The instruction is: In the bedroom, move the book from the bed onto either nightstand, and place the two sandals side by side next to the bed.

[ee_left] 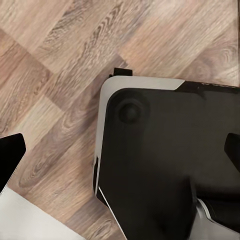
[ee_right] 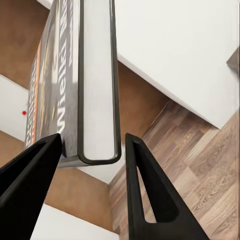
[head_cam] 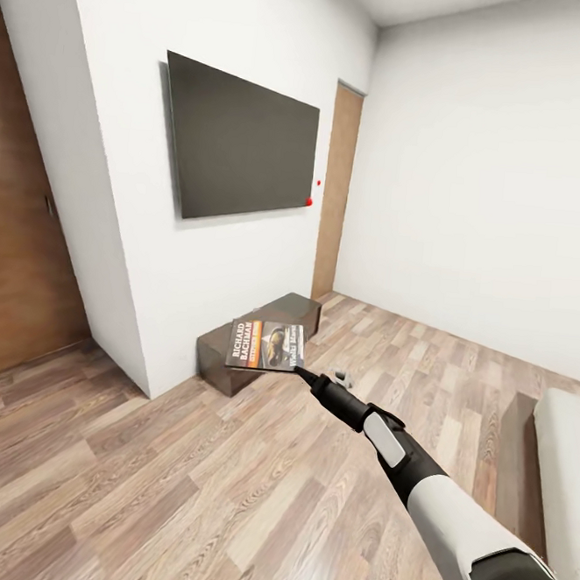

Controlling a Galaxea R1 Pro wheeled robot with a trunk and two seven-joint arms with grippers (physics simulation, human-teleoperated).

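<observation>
My right gripper (head_cam: 304, 375) is shut on the book (head_cam: 267, 345), which I hold out in the air above the floor. Its dark cover with a central photo and "RICHARD BACHMAN" faces the head camera. In the right wrist view the book (ee_right: 95, 75) stands on edge between the two black fingers (ee_right: 150, 195) of the right gripper (ee_right: 92, 160). The bed's grey mattress (head_cam: 564, 472) and dark frame (head_cam: 521, 460) show at the right edge. My left gripper (ee_left: 120, 152) is open, its tips far apart over my own base. The sandals are out of view.
A low dark brown cabinet (head_cam: 284, 311) stands against the white wall under a wall-mounted black screen (head_cam: 241, 145), just beyond the book; I cannot tell whether it is a nightstand. Wooden doors (head_cam: 337, 189) are at the back and far left. Wood-plank floor (head_cam: 177, 474) spreads around me.
</observation>
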